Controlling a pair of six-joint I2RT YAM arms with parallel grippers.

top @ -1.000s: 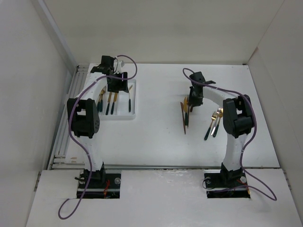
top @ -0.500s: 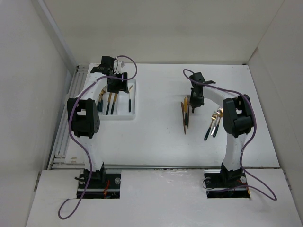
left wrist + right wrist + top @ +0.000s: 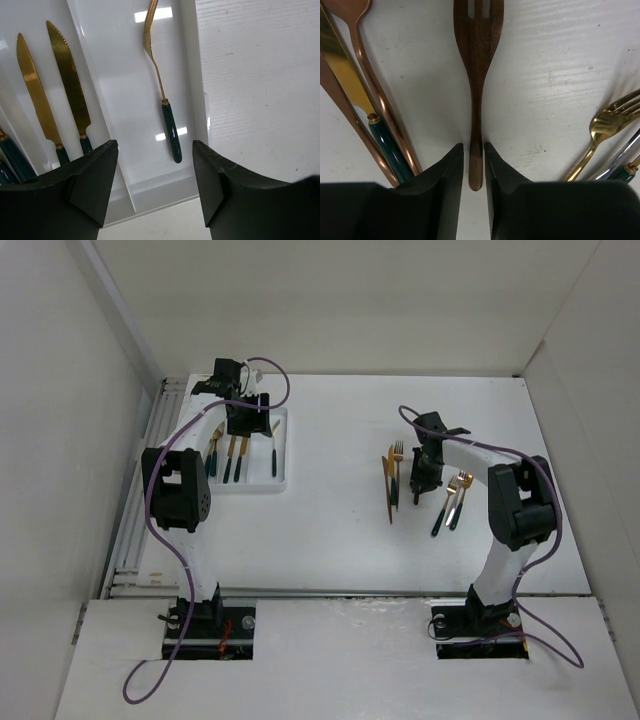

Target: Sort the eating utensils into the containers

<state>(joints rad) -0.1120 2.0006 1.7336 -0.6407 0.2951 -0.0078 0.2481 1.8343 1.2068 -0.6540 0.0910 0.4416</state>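
Right gripper [image 3: 473,148] is pinched narrow on the tail of a dark brown fork [image 3: 477,60], one finger pressed to each side of the handle and the tines pointing away from the wrist. Whether that fork is off the tabletop [image 3: 560,60], I cannot tell. Just to its left lie a copper-toned fork [image 3: 370,75] and a gold knife [image 3: 342,70] with a green handle. To its right a gold fork head [image 3: 607,122] pokes in, with a silver piece [image 3: 620,158] right beside it. From above, this gripper sits between those two loose groups, right of centre. Over to the left gripper [image 3: 152,150]: spread wide, holding nothing, hanging above the white tray [image 3: 192,70]. Under it, the right compartment carries one green-handled fork [image 3: 164,95] lying lengthwise. The middle compartment holds two gold knives [image 3: 65,75] side by side, and more green handle ends peek in at the wrist view's left edge. The tray sits far left on the tabletop, its long side close to the metal rails [image 3: 140,510] that run along the left edge. A wide band of white surface lies between the tray and the loose utensils, which are well apart. Plain white walls [image 3: 60,390] box the tabletop in on the left, back and right, and both arm bases stand at the near edge.
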